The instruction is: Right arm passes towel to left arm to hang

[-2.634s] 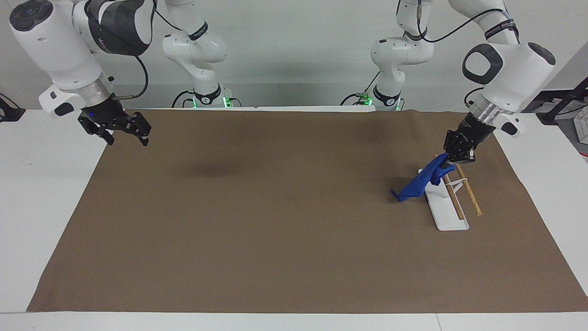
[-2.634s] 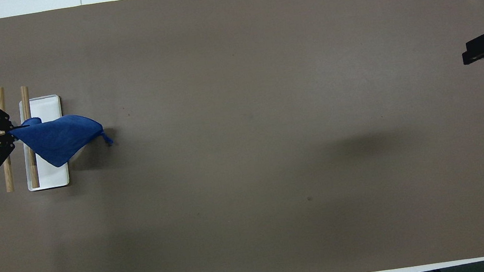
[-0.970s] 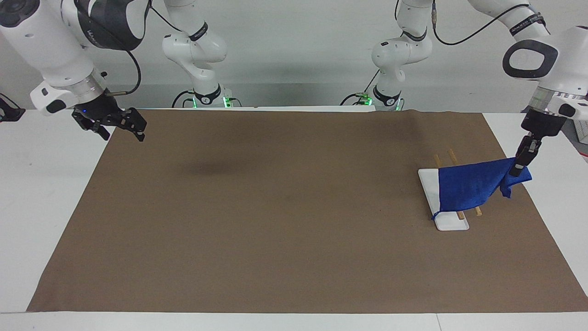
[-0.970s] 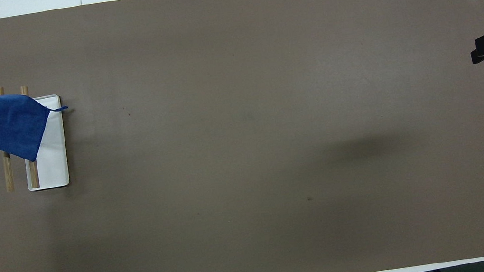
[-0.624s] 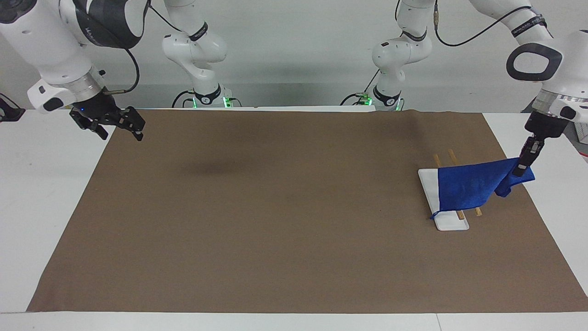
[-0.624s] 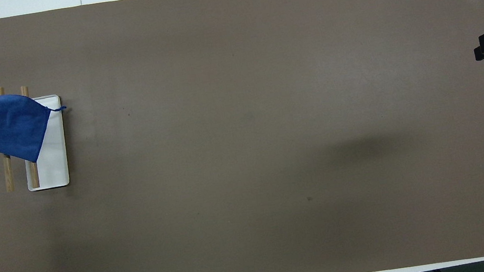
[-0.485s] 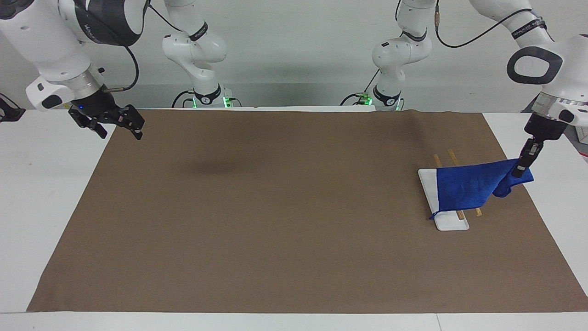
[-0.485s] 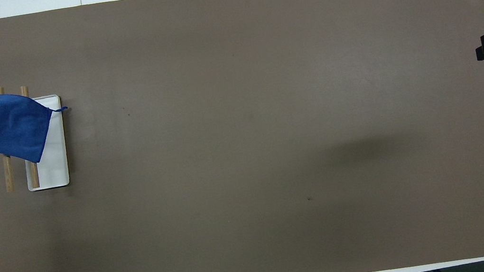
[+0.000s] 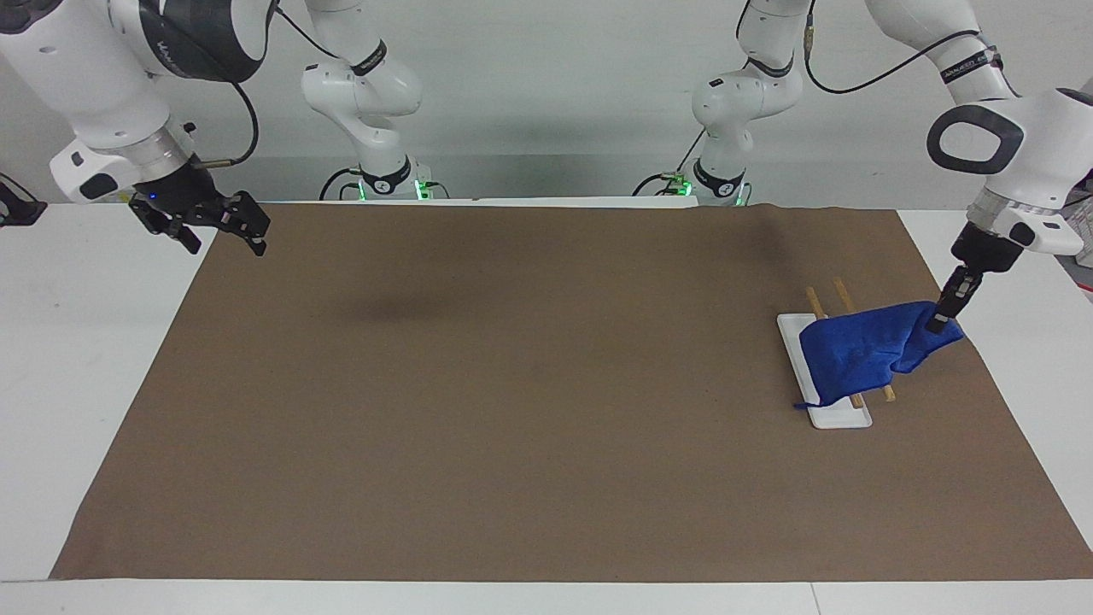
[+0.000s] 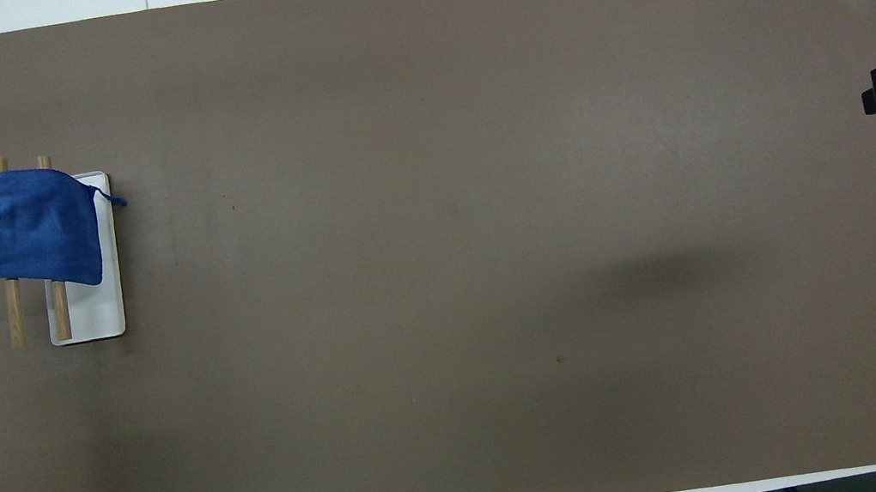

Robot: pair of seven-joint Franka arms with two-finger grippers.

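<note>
Left gripper (image 9: 939,318): pinched on one corner of the towel (image 9: 858,350), over the mat edge.
Towel: draped across the two wooden rails of the rack (image 9: 832,401), at the left arm's end.
Risk: uneven drape may slide off on release.
Right gripper (image 9: 224,229): fingers spread, empty, waiting above the mat corner.

A fluffy cloth towel (image 9: 862,352) drapes two bare wooden rods (image 10: 15,313) over a smooth white base (image 10: 97,314) on a matt mat (image 9: 512,384).

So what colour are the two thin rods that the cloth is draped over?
Light wooden tan rods, clearest in the overhead view, under the bright blue fluffy towel.
</note>
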